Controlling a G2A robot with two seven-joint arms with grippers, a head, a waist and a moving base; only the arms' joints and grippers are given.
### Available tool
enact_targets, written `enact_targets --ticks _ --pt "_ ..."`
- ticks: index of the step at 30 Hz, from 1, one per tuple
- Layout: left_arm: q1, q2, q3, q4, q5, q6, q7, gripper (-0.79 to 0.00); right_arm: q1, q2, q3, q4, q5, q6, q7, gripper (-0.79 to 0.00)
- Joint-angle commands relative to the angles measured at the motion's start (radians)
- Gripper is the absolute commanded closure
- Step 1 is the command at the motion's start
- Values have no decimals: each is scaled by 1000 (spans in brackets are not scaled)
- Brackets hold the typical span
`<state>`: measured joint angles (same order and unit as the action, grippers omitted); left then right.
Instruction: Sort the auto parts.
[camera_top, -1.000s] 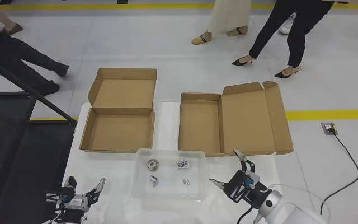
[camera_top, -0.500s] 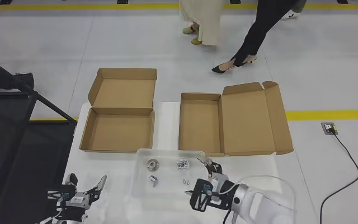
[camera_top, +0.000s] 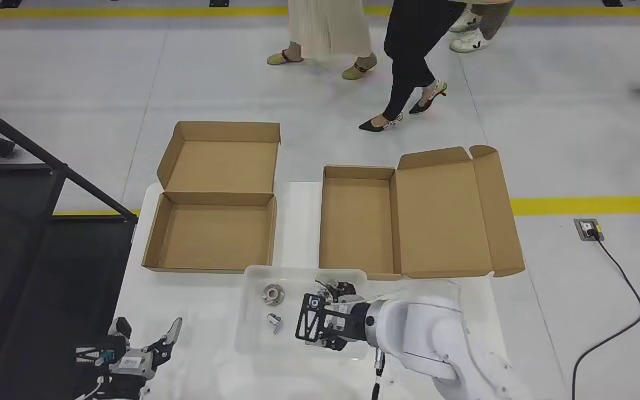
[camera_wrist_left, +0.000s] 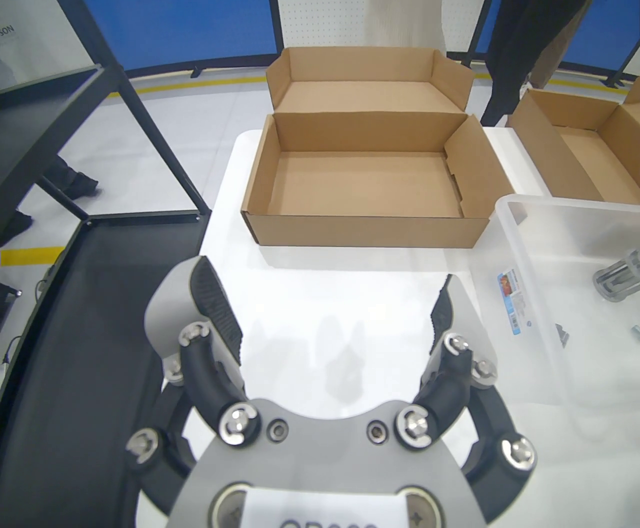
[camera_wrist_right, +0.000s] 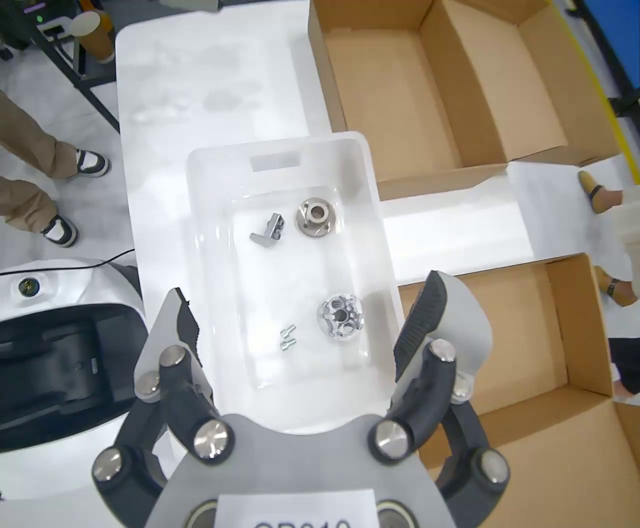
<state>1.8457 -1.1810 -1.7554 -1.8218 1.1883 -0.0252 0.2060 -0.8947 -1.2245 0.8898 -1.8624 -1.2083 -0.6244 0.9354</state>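
Quick tally: two open brown cardboard boxes (camera_top: 210, 235) (camera_top: 357, 225), one clear plastic tub (camera_wrist_right: 320, 165), two round silver metal discs (camera_wrist_right: 306, 224) (camera_wrist_right: 332, 325), one small grey metal bracket (camera_wrist_right: 268, 231), two tiny silver screws (camera_wrist_right: 287, 330) (camera_wrist_right: 286, 343).

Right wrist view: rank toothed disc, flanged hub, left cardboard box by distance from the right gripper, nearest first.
1. Toothed disc, at the near end of the tray, under the right gripper.
2. Flanged hub, at the tray's far end.
3. Left cardboard box, beyond the tray.

A black metal rack (camera_top: 60, 290) stands beside the white table (camera_top: 190, 305) — a floor socket (camera_top: 588, 229) well apart.
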Motion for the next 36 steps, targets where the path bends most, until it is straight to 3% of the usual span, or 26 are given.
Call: enact_targets --ticks 1,14,18,26,29,31,33,36 --pt "-2 -2 -1 3 2 8 -5 -785 7 -1 -6 3 -2 2 30 -785" --pt "-3 -2 -1 4 4 11 -8 -785 4 -5 -29 32 -6 9 9 -785" --pt "-3 -2 -1 4 4 11 -8 -785 2 -19 -50 111 13 101 -67 -785" --pt "-3 -2 -1 4 4 11 -8 -785 -18 -45 -104 171 -48 351 -49 -785" --pt "-3 -2 -1 4 4 11 -8 -785 -13 -57 -123 201 -73 424 -32 -671" --pt "-3 -2 -1 4 4 11 -8 -785 -9 -66 -132 222 -66 461 -42 -686" --pt "-3 -2 -1 4 4 11 -8 -785 -4 -73 -136 254 -57 488 -50 -631" --pt "-3 -2 -1 4 4 11 -8 -785 11 -87 -142 301 -47 539 -59 -622"
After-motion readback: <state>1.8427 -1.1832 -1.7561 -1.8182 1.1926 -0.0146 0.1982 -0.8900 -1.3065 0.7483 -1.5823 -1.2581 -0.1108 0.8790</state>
